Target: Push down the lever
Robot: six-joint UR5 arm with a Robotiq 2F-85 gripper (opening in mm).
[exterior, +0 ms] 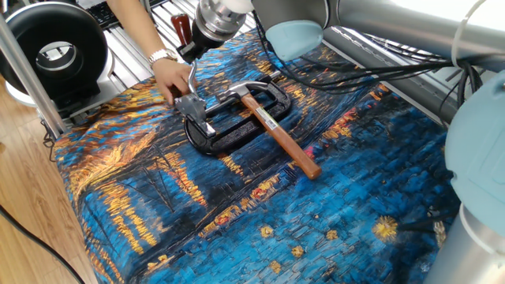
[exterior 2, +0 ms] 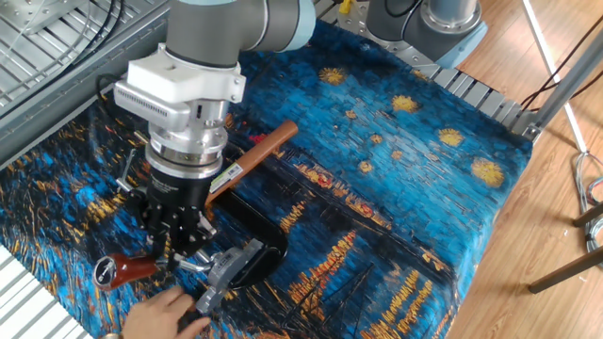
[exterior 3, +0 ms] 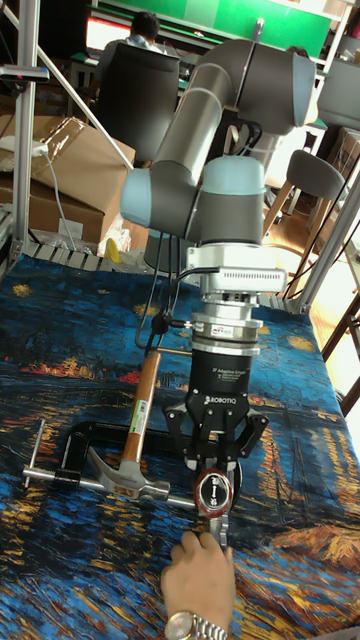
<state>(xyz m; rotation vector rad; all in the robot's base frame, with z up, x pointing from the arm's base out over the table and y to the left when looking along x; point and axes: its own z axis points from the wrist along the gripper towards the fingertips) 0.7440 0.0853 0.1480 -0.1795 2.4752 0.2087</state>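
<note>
The lever [exterior: 192, 75] is a thin bent silver rod with a dark red end [exterior: 182, 28], hinged to a silver bracket [exterior: 194, 109] on a black oval base [exterior: 229, 136]. It still stands raised. My gripper [exterior: 190, 52] is partly open, with its fingertips against the rod just behind the red end [exterior 2: 127, 271]. In the tall fixed view the gripper [exterior 3: 218, 472] hangs straight above the round red end [exterior 3: 214, 493]. Whether the fingers clamp the rod or only touch it, I cannot tell.
A person's hand [exterior: 170, 79] with a wristwatch holds the bracket [exterior 2: 226, 268]; the hand [exterior 3: 200, 578] is right below my gripper. A wooden-handled hammer [exterior: 284, 146] lies across the black base. A black round device [exterior: 51, 47] stands at the table's far left corner.
</note>
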